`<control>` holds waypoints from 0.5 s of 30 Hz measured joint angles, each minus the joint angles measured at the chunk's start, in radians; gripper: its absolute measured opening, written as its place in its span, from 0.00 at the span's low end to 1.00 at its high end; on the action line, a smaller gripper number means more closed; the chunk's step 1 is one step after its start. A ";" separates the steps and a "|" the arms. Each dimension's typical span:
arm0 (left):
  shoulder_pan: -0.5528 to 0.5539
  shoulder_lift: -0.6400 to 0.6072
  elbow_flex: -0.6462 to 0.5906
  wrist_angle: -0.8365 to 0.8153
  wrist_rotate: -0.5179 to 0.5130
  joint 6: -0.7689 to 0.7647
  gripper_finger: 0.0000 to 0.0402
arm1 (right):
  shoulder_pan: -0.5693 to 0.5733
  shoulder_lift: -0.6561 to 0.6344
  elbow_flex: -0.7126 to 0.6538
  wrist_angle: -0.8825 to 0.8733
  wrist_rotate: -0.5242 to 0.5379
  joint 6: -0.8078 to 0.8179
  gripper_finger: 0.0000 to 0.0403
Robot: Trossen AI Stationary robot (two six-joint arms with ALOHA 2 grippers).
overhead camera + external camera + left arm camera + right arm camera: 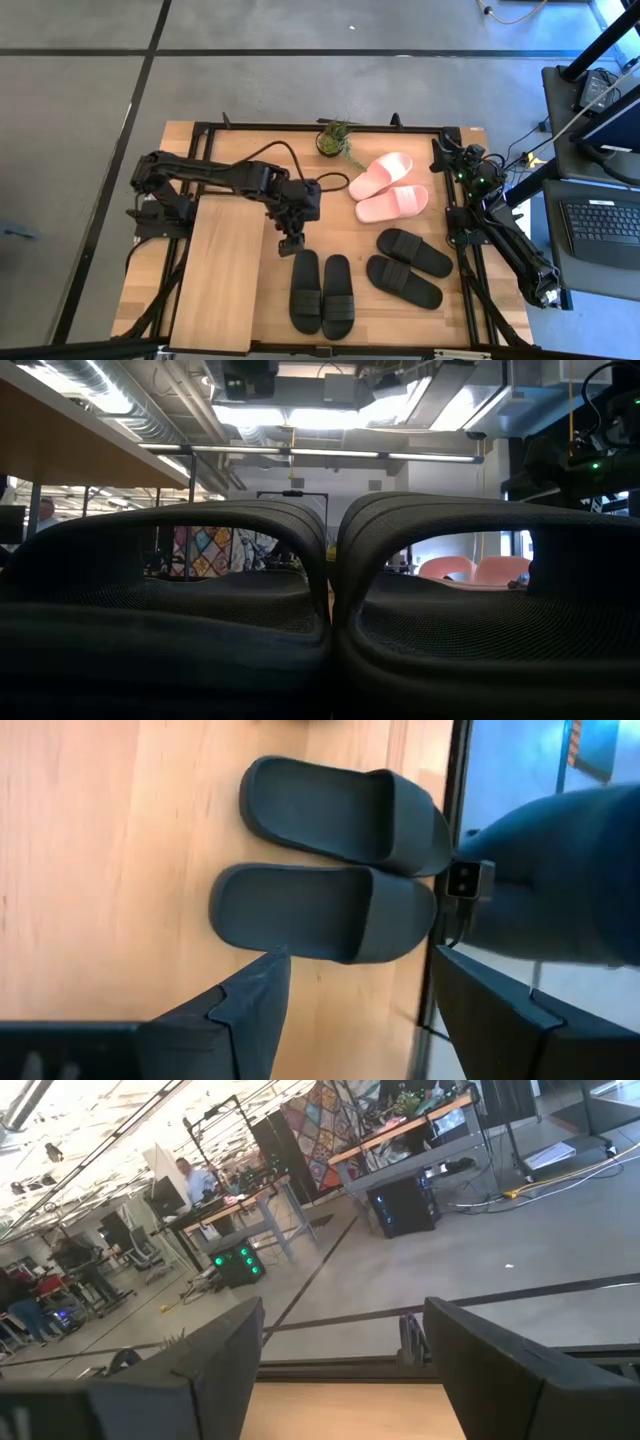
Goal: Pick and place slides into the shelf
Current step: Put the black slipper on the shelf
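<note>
Black rubber is what I am lining up on: the pair of black slides (322,293) lies side by side on the bench (420,315), just ahead of my left tool (290,243), toward the bench's near edge. Their long axes run front to back, parallel to each other and to the long side of the shelf (217,272), which lies immediately beside them on the left-arm side. In the left wrist view the same pair (330,910) sits beyond my two dark fingers (250,1010), which stand wide apart with nothing between them. That makes the left arm clearly the nearer one. I judge the coming move to be a short reach forward and down onto the slide closest to the shelf, with the jaws crossing its narrow width, not its length. A second black pair (408,266) lies angled toward the right side, and the pink pair (387,188) lies farther back near a small potted plant (335,138). The right tool (462,160) waits at the back right corner of the bench; its fingers (200,1370) stand spread in the right wrist view, empty. No slide lies on the shelf yet.
</note>
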 joint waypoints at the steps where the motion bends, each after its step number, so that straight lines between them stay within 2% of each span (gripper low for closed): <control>1: -0.005 0.000 0.000 0.000 0.000 -0.019 0.58 | 0.000 0.000 0.000 0.000 0.000 0.000 0.68; 11: -0.008 0.031 0.000 -0.013 0.025 -0.005 0.58 | 0.000 0.000 0.000 -0.004 -0.028 0.079 0.68; 15: 0.026 0.083 0.000 -0.010 0.119 0.047 0.58 | 0.000 0.000 0.000 -0.005 -0.045 0.119 0.68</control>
